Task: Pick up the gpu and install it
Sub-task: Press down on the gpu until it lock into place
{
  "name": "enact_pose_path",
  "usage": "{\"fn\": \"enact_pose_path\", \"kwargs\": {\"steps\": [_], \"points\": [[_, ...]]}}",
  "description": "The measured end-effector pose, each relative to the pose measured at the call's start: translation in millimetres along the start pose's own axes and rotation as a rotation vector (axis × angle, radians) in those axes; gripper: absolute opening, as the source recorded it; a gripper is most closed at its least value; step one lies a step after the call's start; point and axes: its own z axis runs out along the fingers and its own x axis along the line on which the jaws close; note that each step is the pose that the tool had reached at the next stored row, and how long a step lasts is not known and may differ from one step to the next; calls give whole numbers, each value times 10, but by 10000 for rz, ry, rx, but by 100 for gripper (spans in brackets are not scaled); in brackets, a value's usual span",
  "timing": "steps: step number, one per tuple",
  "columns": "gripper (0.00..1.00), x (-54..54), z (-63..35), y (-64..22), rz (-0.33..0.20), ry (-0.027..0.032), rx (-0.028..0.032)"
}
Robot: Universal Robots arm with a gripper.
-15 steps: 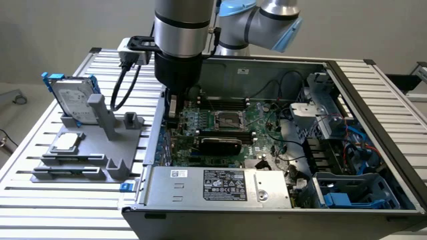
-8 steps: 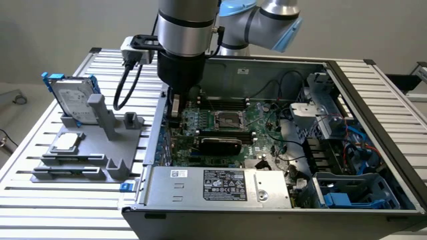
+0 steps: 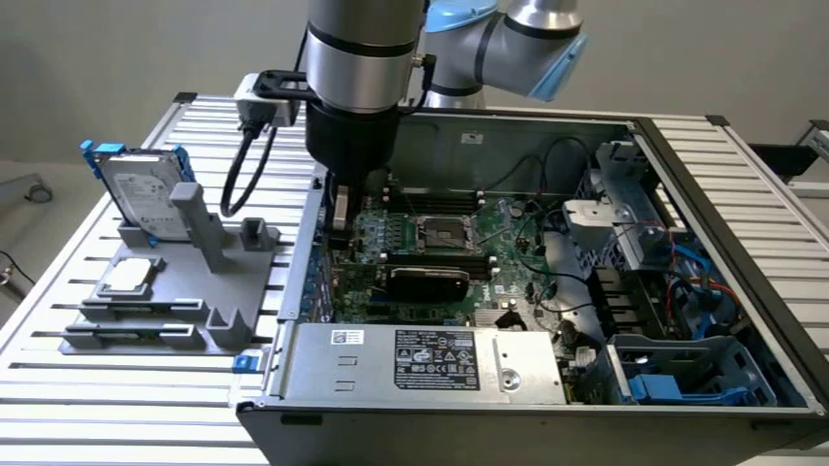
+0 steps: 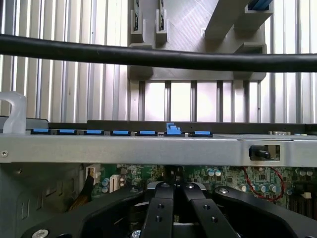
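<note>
1. Gripper (image 4: 173, 187): in the wrist view the two black fingers (image 4: 159, 210) are seen pressed together at the tips, i.e. closed. Whether anything is pinched btwn them cannot be told; the tips are cut off by the frame edge.
2. In the exterior view the gripper (image 3: 344, 218) is lowered inside the open PC case (image 3: 725, 175), close to the wall on that view's left, over the motherboard (image 3: 518, 218). Its lower end is mostly hidden by the arm's own body.
3. Gpu: cannot be picked out w/ certainty. A pale upright strip (image 3: 342, 209) is seen under the wrist, just beside the case wall; it may be the card's end bracket, but the card itself is masked.
4. A black cable (image 4: 158, 57) is stretched across the wrist view, covering part of the grey holder (image 4: 198, 74) beyond the case.
5. Edges: a row of blue tabs (image 4: 121, 132) is lined along the case rim (image 4: 148, 148), near the fingers. Little room is left btwn gripper and wall.
6. On the holder (image 3: 208, 243), well apart from the gripper, a hard drive in a blue frame (image 3: 136, 189) is stood upright.
</note>
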Motion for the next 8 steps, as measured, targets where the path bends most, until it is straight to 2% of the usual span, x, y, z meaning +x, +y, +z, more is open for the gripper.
{"fn": "enact_pose_path", "kwargs": {"steps": [4, 8], "points": [[11, 0, 13, -2, 0, 2, -20], [11, 0, 21, -3, -3, 1, -76]]}}
